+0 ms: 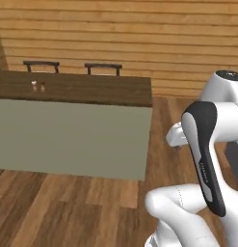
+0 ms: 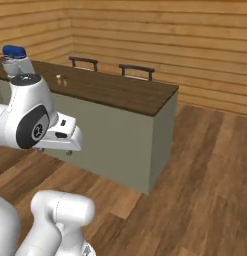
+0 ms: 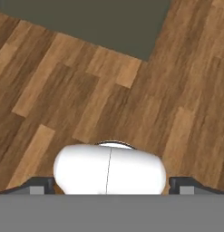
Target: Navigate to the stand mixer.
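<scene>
Wood-plank walls and floor surround a long island with a dark top (image 2: pixel 120 92); on it the stand mixer (image 2: pixel 15 60) sits at the far left end, blue head over pale bowl, well apart from our claw (image 3: pixel 111 188) and off to its left and ahead. We judge the base must swing left along the island to close on it. Claw hangs over bare floor (image 3: pixel 86 104), touching nothing, holding nothing — fingertips spread wide at the bottom corners of the hand view.
</scene>
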You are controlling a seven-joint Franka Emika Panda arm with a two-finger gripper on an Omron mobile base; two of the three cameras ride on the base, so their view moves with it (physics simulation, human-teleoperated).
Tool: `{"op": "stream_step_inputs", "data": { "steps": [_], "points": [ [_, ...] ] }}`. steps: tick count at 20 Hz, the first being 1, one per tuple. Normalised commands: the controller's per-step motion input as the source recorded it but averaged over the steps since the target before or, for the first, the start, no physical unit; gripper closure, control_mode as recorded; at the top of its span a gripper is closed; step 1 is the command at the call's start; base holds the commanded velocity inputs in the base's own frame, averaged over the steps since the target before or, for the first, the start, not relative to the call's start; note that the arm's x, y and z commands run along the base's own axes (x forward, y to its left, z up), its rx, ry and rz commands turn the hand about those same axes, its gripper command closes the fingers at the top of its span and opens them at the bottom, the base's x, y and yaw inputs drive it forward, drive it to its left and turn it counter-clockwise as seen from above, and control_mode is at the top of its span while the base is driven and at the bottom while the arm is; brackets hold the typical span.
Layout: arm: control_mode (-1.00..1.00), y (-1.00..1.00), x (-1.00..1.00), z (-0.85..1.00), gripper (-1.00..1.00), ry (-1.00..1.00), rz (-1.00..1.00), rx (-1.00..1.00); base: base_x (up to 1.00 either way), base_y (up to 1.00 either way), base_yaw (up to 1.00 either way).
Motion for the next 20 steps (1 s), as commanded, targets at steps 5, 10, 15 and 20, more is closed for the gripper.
{"op": "stream_step_inputs", "data": {
  "steps": [5,10,15,20],
  "points": [
    [1.00,0.00,0.00,0.00,-1.00,0.00,0.00,0.00,0.54,1.00,-0.41],
    [1.00,0.00,0.00,0.00,-1.00,0.00,0.00,0.00,0.51,1.00,-0.36],
    [1.00,0.00,0.00,0.00,-1.00,0.00,0.00,0.00,0.46,1.00,-0.10],
    [1.00,0.00,0.00,0.00,-1.00,0.00,0.00,0.00,0.44,1.00,-0.01]
  ]
}}
